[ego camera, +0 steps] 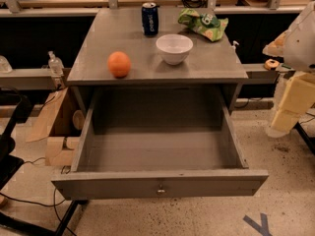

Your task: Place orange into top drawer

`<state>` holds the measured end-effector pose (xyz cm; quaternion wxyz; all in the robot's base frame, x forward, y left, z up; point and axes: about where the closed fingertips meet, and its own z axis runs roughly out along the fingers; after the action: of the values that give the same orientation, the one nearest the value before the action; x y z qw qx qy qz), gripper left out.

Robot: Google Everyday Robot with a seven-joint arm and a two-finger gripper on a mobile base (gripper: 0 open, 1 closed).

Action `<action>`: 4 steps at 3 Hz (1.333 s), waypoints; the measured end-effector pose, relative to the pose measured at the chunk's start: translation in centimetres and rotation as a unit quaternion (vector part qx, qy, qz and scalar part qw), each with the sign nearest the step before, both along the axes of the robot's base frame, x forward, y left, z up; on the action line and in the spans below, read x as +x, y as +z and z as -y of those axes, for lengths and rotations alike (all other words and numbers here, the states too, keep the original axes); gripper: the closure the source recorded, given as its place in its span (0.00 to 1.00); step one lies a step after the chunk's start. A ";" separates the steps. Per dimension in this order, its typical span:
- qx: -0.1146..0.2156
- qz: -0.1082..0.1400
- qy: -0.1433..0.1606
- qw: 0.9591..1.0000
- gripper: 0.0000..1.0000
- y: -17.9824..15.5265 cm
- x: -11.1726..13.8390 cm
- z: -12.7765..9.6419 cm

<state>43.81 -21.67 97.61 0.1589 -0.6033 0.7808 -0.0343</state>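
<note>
The orange [119, 64] sits on the grey cabinet top [123, 38], near its front left edge. The top drawer [157, 151] is pulled fully out below it and is empty inside, with a small metal knob [160, 190] on its front panel. My arm comes in at the right edge of the view. My gripper [288, 109] hangs there, pale yellow, to the right of the drawer and far from the orange. It touches neither.
A white bowl [174, 48] stands right of the orange. A blue soda can [150, 18] and a green chip bag [203, 22] are at the back of the top. A cardboard box [59, 132] and cables lie on the floor at left.
</note>
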 end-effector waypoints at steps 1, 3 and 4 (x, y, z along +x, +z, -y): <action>0.000 0.000 0.000 1.000 0.00 0.0 0.0 0.0; 0.072 0.059 -0.007 0.996 0.00 -1.7 4.9 -2.0; 0.170 0.092 -0.027 0.981 0.00 -3.2 9.6 -4.6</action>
<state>53.40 -17.09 94.41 0.3294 -0.5406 0.7731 0.0397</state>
